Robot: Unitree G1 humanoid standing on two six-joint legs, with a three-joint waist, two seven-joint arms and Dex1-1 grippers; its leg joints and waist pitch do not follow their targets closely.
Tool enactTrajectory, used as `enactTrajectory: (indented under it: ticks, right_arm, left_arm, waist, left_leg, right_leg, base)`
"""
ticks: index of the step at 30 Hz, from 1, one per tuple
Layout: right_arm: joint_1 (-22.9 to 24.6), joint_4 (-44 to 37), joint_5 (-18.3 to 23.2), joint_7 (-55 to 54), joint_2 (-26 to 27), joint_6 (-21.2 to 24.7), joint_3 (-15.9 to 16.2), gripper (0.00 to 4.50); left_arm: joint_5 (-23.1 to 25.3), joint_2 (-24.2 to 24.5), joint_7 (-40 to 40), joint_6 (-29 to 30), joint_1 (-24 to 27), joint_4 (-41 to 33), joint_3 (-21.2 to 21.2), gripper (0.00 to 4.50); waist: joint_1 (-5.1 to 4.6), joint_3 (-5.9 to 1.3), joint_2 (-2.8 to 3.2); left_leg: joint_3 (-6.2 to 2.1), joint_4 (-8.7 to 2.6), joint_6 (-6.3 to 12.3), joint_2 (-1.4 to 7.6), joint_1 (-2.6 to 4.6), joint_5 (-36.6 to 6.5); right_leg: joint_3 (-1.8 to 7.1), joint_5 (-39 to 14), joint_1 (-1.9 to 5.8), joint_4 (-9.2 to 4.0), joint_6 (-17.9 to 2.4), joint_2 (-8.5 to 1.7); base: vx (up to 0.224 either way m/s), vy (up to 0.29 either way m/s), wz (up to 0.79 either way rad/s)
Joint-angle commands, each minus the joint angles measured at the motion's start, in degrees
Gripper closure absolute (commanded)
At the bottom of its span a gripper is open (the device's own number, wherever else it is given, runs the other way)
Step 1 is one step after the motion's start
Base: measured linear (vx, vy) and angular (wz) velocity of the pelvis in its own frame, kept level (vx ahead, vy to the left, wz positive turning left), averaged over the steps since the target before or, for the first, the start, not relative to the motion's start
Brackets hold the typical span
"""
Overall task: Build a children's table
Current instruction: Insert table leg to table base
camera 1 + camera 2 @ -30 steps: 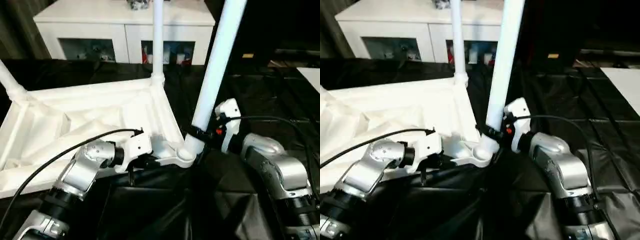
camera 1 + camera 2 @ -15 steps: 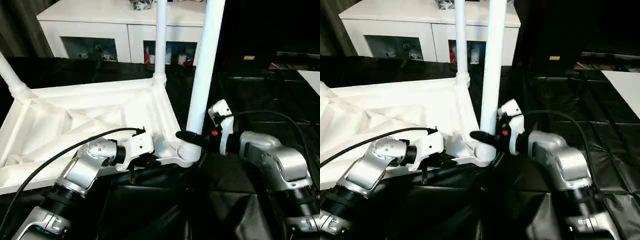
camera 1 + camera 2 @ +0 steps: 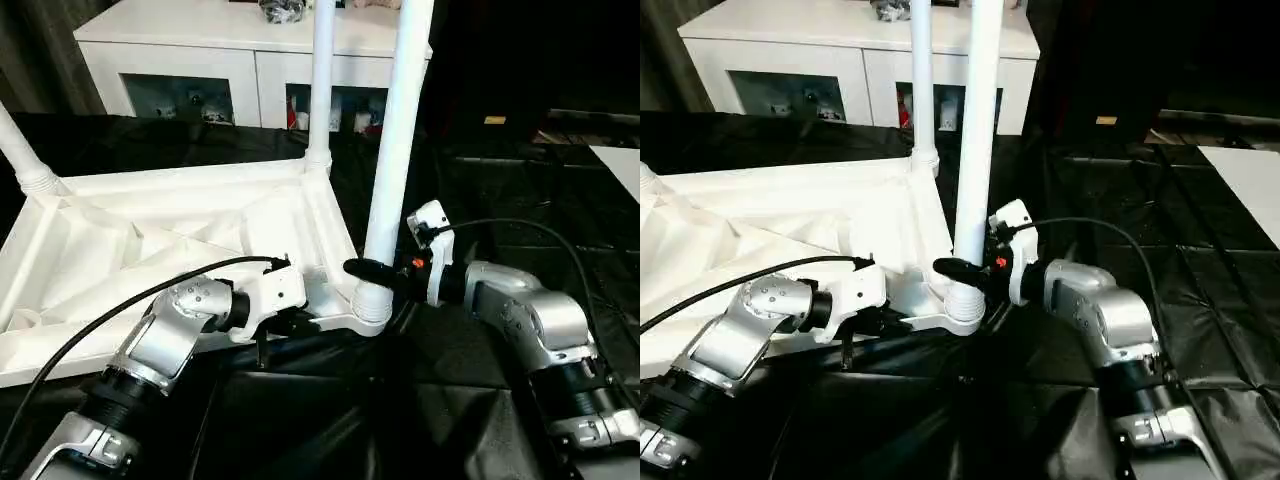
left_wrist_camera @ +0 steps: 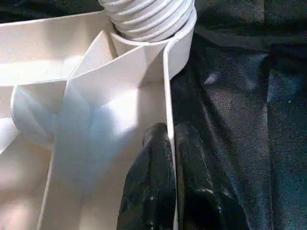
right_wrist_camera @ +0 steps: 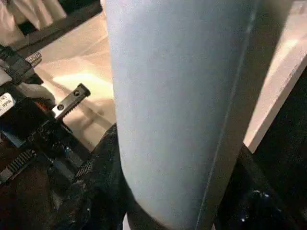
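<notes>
Left eye view: right claw (image 3: 372, 270) grasps leg (image 3: 396, 150) in its socket; left claw (image 4: 170, 158) pinches tabletop (image 3: 150, 240) rim; next, turn it in place.

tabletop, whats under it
Under the tabletop lies crinkled black sheeting, showing around its rim. The part directly underneath is covered, so whether anything else sits there cannot be seen.

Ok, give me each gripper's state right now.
Left gripper: shut on the tabletop rim.
Right gripper: closed around the near leg, just above its socket.
</notes>
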Motion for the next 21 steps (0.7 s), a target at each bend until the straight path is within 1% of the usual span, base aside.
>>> enactTrajectory:
  ticks: [1,3,4,5,6,8,9,10,11,12,13,15,16,19,20,21]
  right_arm:
    - [2.7,1.1,-0.8,-1.4,0.3,-0.9,-0.9,2.64]
    - [4.8,0.3,-0.6,-2.2,1.2,-2.8,-1.8,2.64]
    - [4.9,0.3,-0.6,-2.2,1.3,-2.9,-1.9,2.64]
    - [5.9,-0.1,-0.4,-2.5,1.8,-3.9,-2.3,2.64]
    - [8.4,-0.9,-0.4,-3.7,3.1,-7.0,-3.3,2.64]
    - [8.4,-0.9,-0.4,-3.7,3.1,-7.0,-3.3,2.64]
    - [10.2,-1.5,-0.8,-4.8,4.2,-9.6,-3.9,2.64]
    - [11.4,-1.9,-0.7,-5.4,5.2,-11.1,-4.6,2.64]
    - [12.2,-2.1,-0.8,-5.8,5.7,-12.0,-4.9,2.64]
    - [13.2,-2.4,-1.1,-6.1,6.2,-13.5,-5.1,2.64]
    - [13.6,-2.4,-1.3,-6.0,6.2,-14.1,-5.0,2.64]
    - [14.9,-3.2,-2.3,-6.4,6.5,-16.8,-4.7,2.64]
    - [15.1,-3.3,-2.3,-6.4,6.6,-17.0,-4.7,2.64]
    - [16.5,-3.6,-5.1,-6.9,6.1,-21.4,-3.4,2.64]
    - [17.3,-4.0,-7.0,-7.4,5.9,-24.2,-2.6,2.64]
    - [17.3,-4.0,-7.1,-7.5,5.9,-24.4,-2.6,2.64]
  left_arm:
    - [-1.8,-0.6,-0.2,-1.2,0.4,-0.3,-0.7,4.50]
    - [-1.8,-0.5,-0.1,-1.3,0.4,-0.2,-0.8,4.50]
    - [-1.8,-0.5,-0.1,-1.3,0.4,-0.2,-0.8,4.50]
    - [-1.7,-0.6,-0.1,-1.3,0.4,-0.2,-0.8,4.50]
    - [-1.7,-0.7,0.1,-1.2,0.2,0.0,-0.7,4.50]
    - [-1.7,-0.7,0.1,-1.2,0.2,0.0,-0.7,4.50]
    - [-1.8,-0.8,0.2,-1.1,0.1,0.1,-0.7,4.50]
    - [-1.8,-0.8,0.2,-1.1,0.0,0.2,-0.7,4.50]
    - [-1.8,-0.8,0.2,-1.1,-0.1,0.3,-0.7,4.50]
    - [-1.8,-0.8,0.2,-1.2,-0.2,0.4,-0.7,4.50]
    - [-1.7,-0.8,0.2,-1.3,-0.3,0.5,-0.7,4.50]
    - [-1.7,-0.8,0.3,-1.3,-0.3,0.5,-0.7,4.50]
    - [-1.7,-0.8,0.3,-1.2,-0.3,0.5,-0.7,4.50]
    - [-1.7,-0.8,0.4,-1.2,-0.2,0.4,-0.6,4.50]
    - [-1.6,-0.8,0.6,-1.3,-0.3,0.4,-0.6,4.50]
    - [-1.5,-0.8,0.7,-1.3,-0.3,0.4,-0.6,4.50]
  waist:
    - [-0.06,-3.13,-0.47]
    - [0.02,-3.14,-0.47]
    - [-0.06,-3.10,-0.46]
    - [-0.06,-3.10,-0.46]
    - [-0.08,-3.00,-0.33]
    - [-0.07,-3.04,-0.42]
    - [-0.13,-2.96,-0.16]
    - [-0.14,-2.96,-0.18]
    - [-0.10,-3.01,0.08]
    - [-0.19,-2.97,0.01]
    - [-0.24,-2.96,-0.01]
    - [-0.22,-2.85,0.11]
    - [-0.25,-2.85,0.07]
    - [-0.36,-2.80,0.04]
    - [-0.33,-2.77,0.10]
    - [-0.31,-2.77,0.03]
  left_leg:
    - [-1.00,-4.35,2.97,3.79,0.04,-6.2]
    - [-1.04,-4.46,2.65,3.83,0.10,-6.8]
    - [-1.09,-4.54,2.51,3.82,0.12,-7.6]
    - [-1.09,-4.54,2.51,3.82,0.12,-7.6]
    - [-1.04,-4.59,2.25,3.82,0.11,-8.6]
    - [-1.20,-4.72,1.92,3.86,0.08,-9.0]
    - [-1.14,-4.77,1.74,3.85,0.15,-9.5]
    - [-1.17,-4.80,1.63,3.89,0.14,-9.8]
    - [-1.22,-4.82,1.47,3.88,0.19,-9.9]
    - [-1.29,-4.96,1.34,3.85,0.08,-10.7]
    - [-1.27,-4.98,1.31,3.87,0.15,-11.1]
    - [-1.31,-5.09,1.12,3.91,0.17,-11.8]
    - [-1.28,-5.07,1.08,3.89,0.17,-12.0]
    - [-1.35,-5.17,0.97,3.86,0.06,-12.8]
    - [-1.34,-5.19,0.89,3.91,0.10,-13.0]
    - [-1.32,-5.17,0.88,3.89,0.20,-13.3]
  right_leg:
    - [2.41,-8.6,2.71,-3.29,-14.3,-3.40]
    - [2.41,-8.9,2.70,-3.33,-14.1,-3.33]
    - [2.36,-9.8,2.69,-3.43,-14.0,-3.30]
    - [2.36,-9.8,2.69,-3.43,-14.0,-3.30]
    - [2.44,-11.0,2.56,-3.68,-13.7,-3.34]
    - [2.40,-11.8,2.64,-3.68,-13.2,-3.39]
    - [2.44,-12.1,2.46,-3.84,-13.1,-3.30]
    - [2.44,-12.4,2.46,-3.84,-13.0,-3.34]
    - [2.44,-12.3,2.43,-3.81,-13.0,-3.35]
    - [2.42,-12.6,2.48,-3.84,-12.8,-3.28]
    - [2.42,-12.7,2.43,-3.92,-12.8,-3.24]
    - [2.44,-13.3,2.36,-4.03,-12.5,-3.23]
    - [2.46,-13.5,2.36,-4.07,-12.5,-3.22]
    - [2.46,-14.5,2.34,-4.18,-12.1,-3.21]
    - [2.50,-14.9,2.26,-4.25,-11.9,-3.29]
    - [2.54,-15.2,2.19,-4.32,-11.8,-3.27]
  base:
    - [0.000,0.000,0.00]
    - [0.000,0.000,0.00]
    - [0.000,0.000,0.00]
    - [0.000,0.000,0.00]
    - [0.000,0.000,0.00]
    - [0.000,0.000,0.00]
    - [0.000,0.000,0.00]
    - [0.000,0.000,0.00]
    - [0.000,0.000,0.00]
    - [0.000,0.000,0.00]
    - [0.000,0.000,0.00]
    - [0.000,0.000,0.00]
    - [0.000,0.000,0.00]
    - [0.000,0.000,0.00]
    - [0.000,0.000,0.00]
    - [0.000,0.000,0.00]
